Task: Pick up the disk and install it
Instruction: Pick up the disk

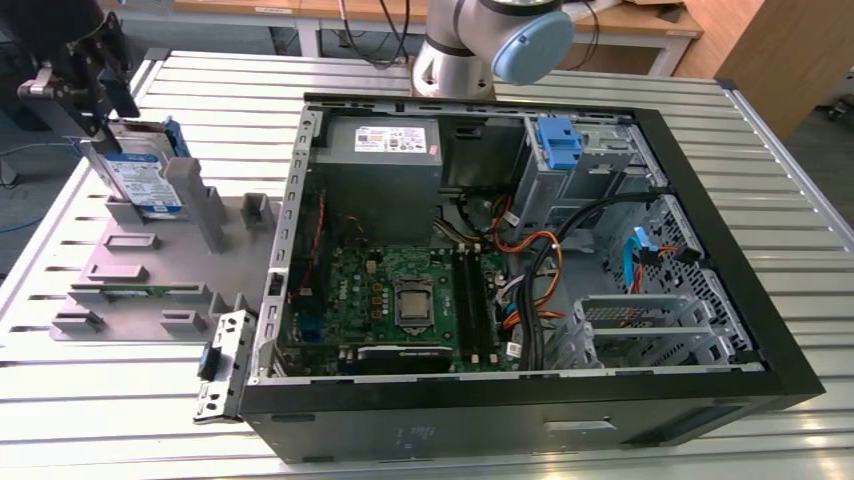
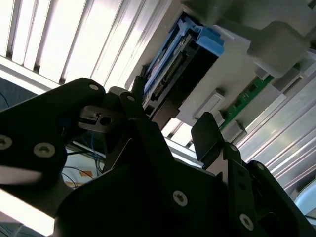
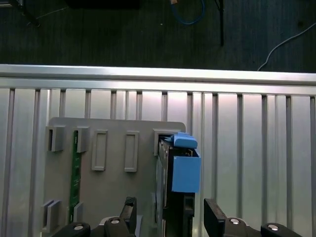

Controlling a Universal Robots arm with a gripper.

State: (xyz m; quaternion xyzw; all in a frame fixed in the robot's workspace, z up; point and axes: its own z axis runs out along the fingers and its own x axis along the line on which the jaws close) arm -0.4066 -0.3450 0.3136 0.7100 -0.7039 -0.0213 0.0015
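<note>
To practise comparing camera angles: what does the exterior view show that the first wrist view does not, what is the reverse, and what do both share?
Exterior view adds: the open computer case with its motherboard, grey power supply and a blue bracket in the drive bay.
First wrist view adds: a look straight down on the disk, its top edge flanked by the fingertips.
Both share: the disk standing on edge in the grey fixture, the slatted table and the open gripper at the disk.

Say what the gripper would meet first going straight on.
Most likely the disk, standing on edge in the grey holder: the gripper is open with the disk in line between its fingers. Depth is unclear.
</note>
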